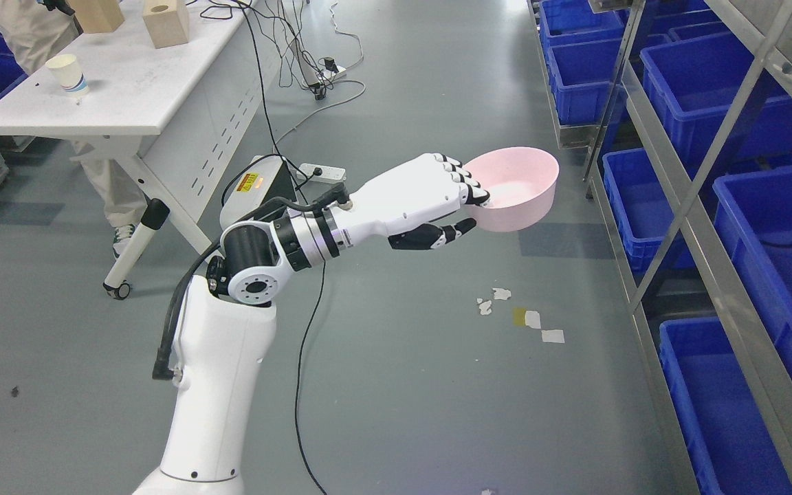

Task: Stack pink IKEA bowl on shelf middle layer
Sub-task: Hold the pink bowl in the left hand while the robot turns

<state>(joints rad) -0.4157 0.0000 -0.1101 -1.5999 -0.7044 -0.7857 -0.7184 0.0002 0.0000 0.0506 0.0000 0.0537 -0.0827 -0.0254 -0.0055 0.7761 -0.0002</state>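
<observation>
A pink bowl (516,187) hangs in the air above the grey floor, mouth up and slightly tilted. My left hand (466,206) is shut on its near rim, fingers over the edge and thumb under the wall. The white left arm rises from the lower left and stretches to the right. A metal shelf (695,185) runs along the right side, a short way right of the bowl. Its layers hold blue bins (705,89). No right hand shows.
A white folding table (128,82) stands at the upper left with a paper cup (68,74) and wooden blocks (166,22). A person's legs (104,179) show behind it. Cables and a power strip (320,172) lie on the floor. Paper scraps (526,317) lie below the bowl.
</observation>
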